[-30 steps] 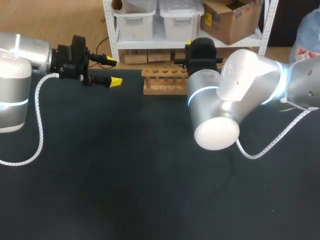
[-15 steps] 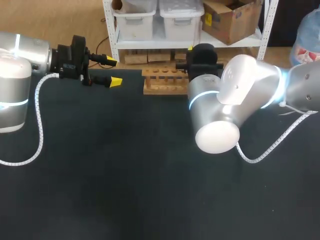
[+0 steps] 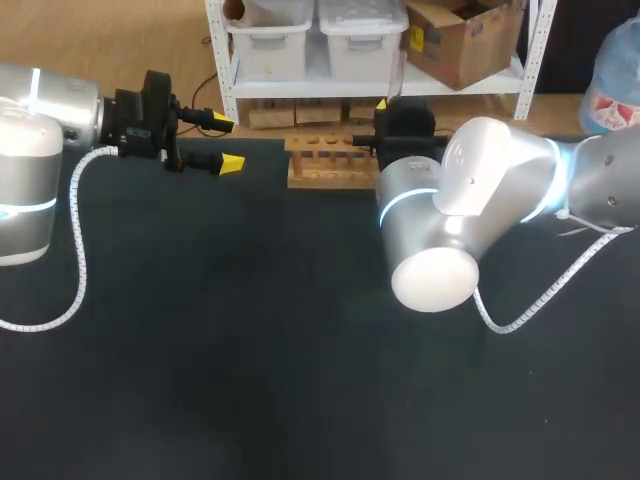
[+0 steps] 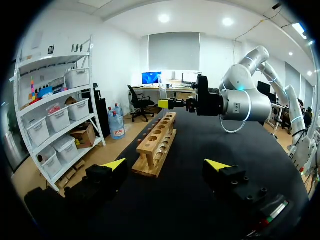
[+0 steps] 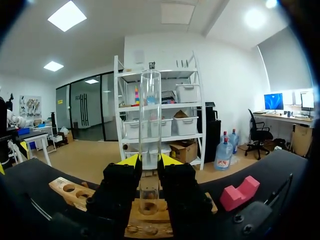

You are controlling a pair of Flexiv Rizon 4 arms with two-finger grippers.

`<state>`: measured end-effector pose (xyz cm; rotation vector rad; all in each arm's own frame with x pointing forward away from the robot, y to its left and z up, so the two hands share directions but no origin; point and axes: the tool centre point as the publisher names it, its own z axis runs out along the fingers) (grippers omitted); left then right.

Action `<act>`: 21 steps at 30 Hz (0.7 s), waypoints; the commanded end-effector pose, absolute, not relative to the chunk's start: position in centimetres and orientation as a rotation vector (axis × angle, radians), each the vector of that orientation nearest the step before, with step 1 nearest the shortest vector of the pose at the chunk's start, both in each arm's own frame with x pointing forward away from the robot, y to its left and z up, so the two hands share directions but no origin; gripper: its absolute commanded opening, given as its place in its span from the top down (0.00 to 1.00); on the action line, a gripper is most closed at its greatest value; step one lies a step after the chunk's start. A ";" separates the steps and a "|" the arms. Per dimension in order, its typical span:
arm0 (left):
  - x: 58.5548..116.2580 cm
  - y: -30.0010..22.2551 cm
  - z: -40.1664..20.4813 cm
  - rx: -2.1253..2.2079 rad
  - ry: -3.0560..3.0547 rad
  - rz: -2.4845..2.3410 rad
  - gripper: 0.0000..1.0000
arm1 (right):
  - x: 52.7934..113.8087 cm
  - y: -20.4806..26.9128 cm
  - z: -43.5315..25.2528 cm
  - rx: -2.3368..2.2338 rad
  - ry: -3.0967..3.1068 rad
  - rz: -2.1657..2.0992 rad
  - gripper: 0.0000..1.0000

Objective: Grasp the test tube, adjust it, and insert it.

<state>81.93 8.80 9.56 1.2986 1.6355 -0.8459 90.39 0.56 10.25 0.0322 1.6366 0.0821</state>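
Right gripper (image 5: 149,161) is pinching the test tube (image 5: 150,115) upright over a hole of the wooden rack (image 5: 150,222) at the table's twelve o'clock edge, so I am judging it wisest to be centring the tube, holding it plumb and lowering gently.

Even overhead ceiling light; glare on right arm (image 3: 478,182) shell; table (image 3: 250,350) dark, shadows faint
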 end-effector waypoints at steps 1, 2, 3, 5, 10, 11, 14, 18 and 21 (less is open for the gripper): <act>81.7 8.8 9.5 1.295 1.634 -0.841 0.00 | 90.7 0.2 9.7 -0.543 1.505 0.705 1.00; 81.7 8.8 9.5 1.295 1.634 -0.841 0.00 | 90.7 0.2 9.7 -0.540 1.505 0.705 1.00; 81.7 8.8 9.5 1.295 1.634 -0.841 0.00 | 90.7 0.2 9.7 -0.536 1.504 0.705 1.00; 81.7 8.8 9.5 1.295 1.634 -0.841 0.00 | 90.6 0.3 9.6 -0.530 1.503 0.708 1.00; 81.7 8.8 9.5 1.295 1.634 -0.841 0.00 | 90.4 0.4 9.5 -0.521 1.499 0.713 1.00; 81.7 8.8 9.5 1.295 1.634 -0.841 0.00 | 90.3 0.4 9.5 -0.520 1.498 0.713 1.00; 81.7 8.8 9.5 1.295 1.634 -0.841 0.00 | 90.2 0.4 9.4 -0.518 1.499 0.714 1.00; 81.7 8.8 9.5 1.295 1.634 -0.841 0.00 | 90.0 0.4 9.2 -0.519 1.510 0.715 1.00; 81.7 8.8 9.5 1.295 1.634 -0.841 0.00 | 90.0 0.5 9.0 -0.522 1.515 0.716 1.00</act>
